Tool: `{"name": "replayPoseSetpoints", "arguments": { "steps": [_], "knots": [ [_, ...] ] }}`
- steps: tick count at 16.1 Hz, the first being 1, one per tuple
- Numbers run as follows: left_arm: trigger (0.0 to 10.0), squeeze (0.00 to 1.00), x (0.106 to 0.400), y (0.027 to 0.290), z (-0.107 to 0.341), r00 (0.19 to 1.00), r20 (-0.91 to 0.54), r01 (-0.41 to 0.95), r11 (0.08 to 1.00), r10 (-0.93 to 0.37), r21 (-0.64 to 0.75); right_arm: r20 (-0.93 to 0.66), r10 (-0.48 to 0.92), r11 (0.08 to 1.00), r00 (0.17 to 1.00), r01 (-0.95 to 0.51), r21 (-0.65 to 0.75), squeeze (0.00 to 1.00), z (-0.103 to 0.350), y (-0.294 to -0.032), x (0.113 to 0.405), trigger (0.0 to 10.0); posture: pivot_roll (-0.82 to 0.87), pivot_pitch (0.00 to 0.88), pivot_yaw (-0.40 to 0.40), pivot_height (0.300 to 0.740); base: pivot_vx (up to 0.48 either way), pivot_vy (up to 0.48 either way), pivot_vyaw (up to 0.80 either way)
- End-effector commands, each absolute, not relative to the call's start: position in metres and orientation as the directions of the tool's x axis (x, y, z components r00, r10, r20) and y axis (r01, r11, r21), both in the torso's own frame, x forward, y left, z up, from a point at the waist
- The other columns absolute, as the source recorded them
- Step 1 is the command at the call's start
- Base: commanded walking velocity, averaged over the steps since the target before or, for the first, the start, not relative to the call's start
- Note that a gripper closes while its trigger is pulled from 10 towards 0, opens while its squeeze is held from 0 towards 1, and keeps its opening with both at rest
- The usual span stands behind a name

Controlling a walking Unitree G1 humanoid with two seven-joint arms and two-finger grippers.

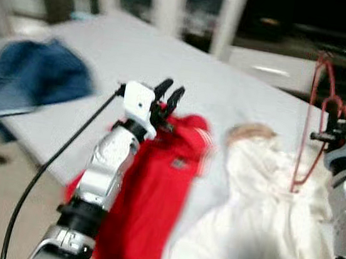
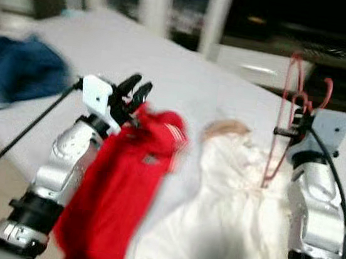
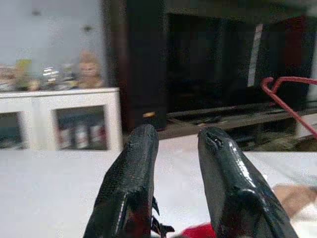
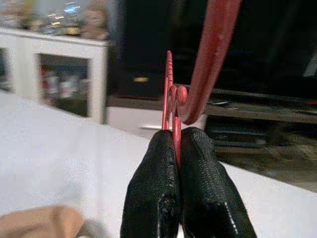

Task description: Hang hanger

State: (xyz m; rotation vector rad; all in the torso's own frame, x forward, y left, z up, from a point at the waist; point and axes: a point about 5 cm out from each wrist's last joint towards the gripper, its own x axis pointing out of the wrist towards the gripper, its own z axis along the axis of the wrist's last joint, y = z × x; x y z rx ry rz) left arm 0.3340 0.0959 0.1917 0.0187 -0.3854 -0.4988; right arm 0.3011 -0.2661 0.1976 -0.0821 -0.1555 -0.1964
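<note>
Clamped on a red hanger (image 1: 317,115), the right gripper (image 4: 177,148) holds it raised at the right, above a white garment (image 1: 262,229); its fingers press tight against the thin frame. Blur softens the head views, and the hanger's lower end is hard to trace against the cloth. Spread apart and holding nothing, the left gripper (image 1: 168,97) hovers over a red garment (image 1: 158,197). Both garments lie on a white table (image 1: 138,49), with blue clothing (image 1: 31,77) at far left. Beyond stand a white cabinet (image 3: 59,119) and dark shelving.
</note>
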Motion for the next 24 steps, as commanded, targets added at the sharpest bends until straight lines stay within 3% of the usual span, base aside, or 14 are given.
{"name": "replayPoseSetpoints", "arguments": {
  "steps": [1, 7, 14, 18, 24],
  "knots": [
    [10.0, 0.0, 0.334, 0.098, 0.191, 0.808, 0.353, 0.462, 0.879, -0.471, 0.117, 0.176, -0.19, 0.977, 0.966, 0.203, -0.063, 0.0, 0.203, -0.268, 0.3, 10.0, 0.01, 0.049, -0.015, 0.74, 0.0, 0.0, -0.8],
    [10.0, 0.0, 0.335, 0.097, 0.192, 0.805, 0.356, 0.46, 0.878, -0.474, 0.129, 0.189, -0.174, 0.98, 0.966, 0.19, -0.068, 0.0, 0.206, -0.266, 0.3, 10.0, 0.01, 0.048, -0.015, 0.74, 0.0, 0.0, -0.74],
    [10.0, 0.0, 0.336, 0.096, 0.191, 0.808, 0.343, 0.453, 0.877, -0.479, 0.157, 0.213, -0.082, 0.994, 0.974, 0.095, -0.053, 0.0, 0.217, -0.253, 0.301, 10.0, 0.0, 0.05, -0.015, 0.74, 0.0, 0.0, 0.0],
    [10.0, 0.0, 0.341, 0.092, 0.183, 0.84, 0.268, 0.425, 0.879, -0.472, 0.215, 0.206, 0.056, 0.982, 0.977, -0.016, -0.19, 0.0, 0.233, -0.243, 0.303, 10.0, 0.0, 0.044, -0.013, 0.74, 0.0, -0.435, 0.0],
    [10.0, 0.0, 0.342, 0.09, 0.181, 0.841, 0.262, 0.432, 0.879, -0.473, 0.201, 0.167, 0.111, 0.979, 0.98, -0.079, -0.189, 0.0, 0.225, -0.235, 0.301, 10.0, 0.0, 0.042, -0.01, 0.74, 0.0, -0.379, 0.0]
  ]
}}
